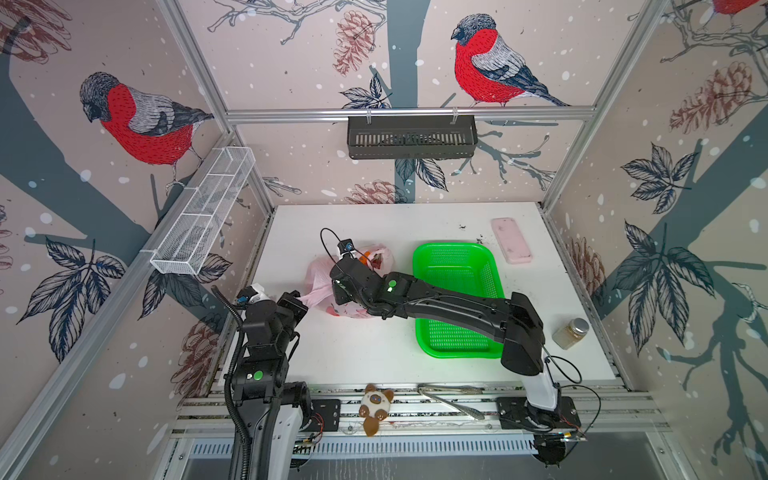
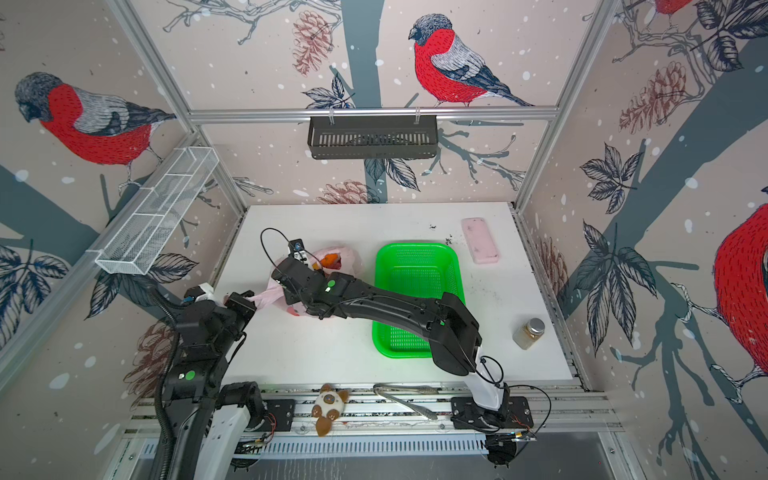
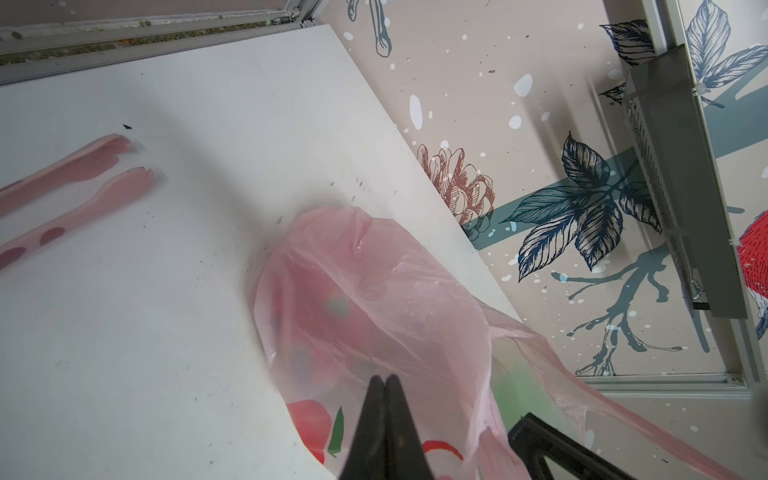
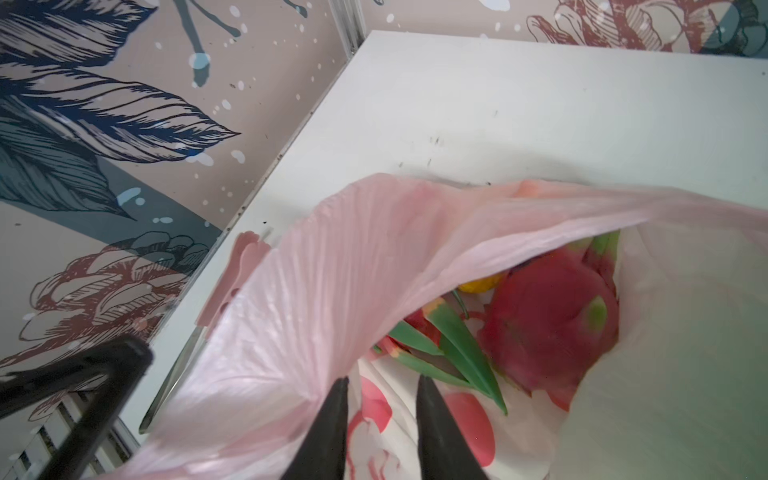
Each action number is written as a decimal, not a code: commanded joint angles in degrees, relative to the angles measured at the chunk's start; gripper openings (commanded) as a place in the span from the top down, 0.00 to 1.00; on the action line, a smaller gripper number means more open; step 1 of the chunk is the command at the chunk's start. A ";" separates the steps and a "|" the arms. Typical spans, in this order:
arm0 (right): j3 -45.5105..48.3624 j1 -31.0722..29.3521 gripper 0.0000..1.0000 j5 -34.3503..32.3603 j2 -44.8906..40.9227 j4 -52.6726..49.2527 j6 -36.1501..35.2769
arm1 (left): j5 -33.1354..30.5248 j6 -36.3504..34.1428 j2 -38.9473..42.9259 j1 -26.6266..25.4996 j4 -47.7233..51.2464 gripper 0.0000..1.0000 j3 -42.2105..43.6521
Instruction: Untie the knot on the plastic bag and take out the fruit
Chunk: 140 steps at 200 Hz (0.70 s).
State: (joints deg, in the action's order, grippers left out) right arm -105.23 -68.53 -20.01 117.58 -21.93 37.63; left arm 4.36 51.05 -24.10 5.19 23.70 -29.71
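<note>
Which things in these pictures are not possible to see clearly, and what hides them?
- Fruit count: in the right wrist view the plastic bag folds over all but one dragon fruit, a yellow sliver and a red thing with long green leaves.
- The knot: in both top views the right arm covers the bag's middle.
- Right end effector: in both top views its own wrist hides what it touches.

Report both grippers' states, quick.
Left gripper: closed, pinching the bag.
Right gripper: open at the bag's mouth, holding nothing.
</note>
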 commanded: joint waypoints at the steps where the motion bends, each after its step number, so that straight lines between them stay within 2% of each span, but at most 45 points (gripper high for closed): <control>1: 3.10 0.49 0.70 0.80 -0.76 1.02 2.88 | -1.45 0.21 -0.15 -0.01 1.51 1.00 -0.69; 48: 12.34 -0.28 0.71 8.97 -1.38 7.44 1.63 | -1.70 0.72 0.45 -0.01 2.08 1.00 -0.35; 76: 15.72 -1.25 0.71 13.24 -1.04 10.95 1.44 | -4.67 1.24 1.33 -0.01 5.32 1.00 -0.87; 107: 19.14 -0.95 0.71 14.13 0.44 12.92 4.04 | -7.41 2.43 2.85 -0.01 7.23 1.00 0.63; 140: 21.28 0.05 0.70 11.00 -0.61 13.40 4.62 | -8.54 2.99 3.30 -0.01 7.23 1.00 2.38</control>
State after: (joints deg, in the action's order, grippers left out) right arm -84.82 -69.06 -7.22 117.84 -10.44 40.99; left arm -1.54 53.01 -21.06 5.19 30.26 -28.01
